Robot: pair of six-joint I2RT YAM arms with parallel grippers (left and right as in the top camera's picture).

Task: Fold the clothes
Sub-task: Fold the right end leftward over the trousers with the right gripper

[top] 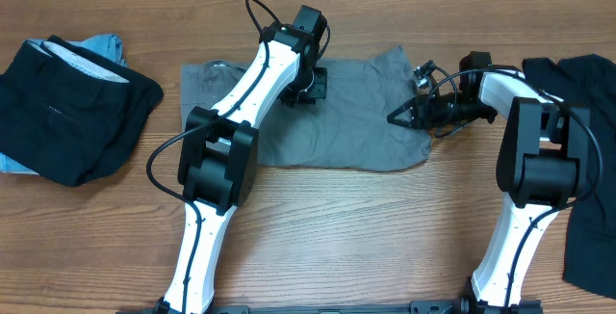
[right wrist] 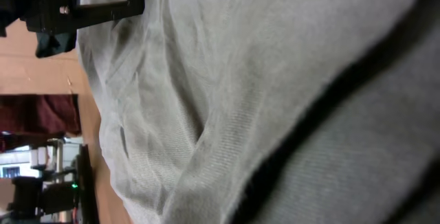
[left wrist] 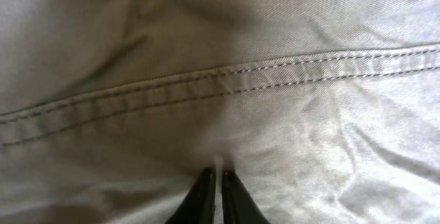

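The left gripper (top: 306, 91) stands on the far middle part of a medium-grey wrinkled cotton garment (top: 356, 121), which lies spread flat on the brown wooden table (top: 385, 237). In the left wrist view its two black fingertips (left wrist: 206, 193) are clenched together on the cloth (left wrist: 206, 31), with no fabric pinched at their tips. Just ahead of them a double-stitched hem (left wrist: 227, 80) runs across from side to side, and the fabric beyond it is smooth and lightly creased.

The right gripper (top: 399, 118) lies low at the garment's right edge, pointing inward toward the left gripper. Its jaws are closed. Grey cloth (right wrist: 240, 80) fills its wrist view, with a dark fold line crossing at a slant, and its own fingers do not show there, so I cannot tell whether any fabric is caught between them.

Well off to the left gripper's outer side sits a pile of folded black fabric garments (top: 67, 112), with a light-blue fabric garment (top: 101, 44) showing from under its far edge. Behind the right gripper, past its arm, a loose black fabric garment (top: 587, 160) lies along the table's right side.
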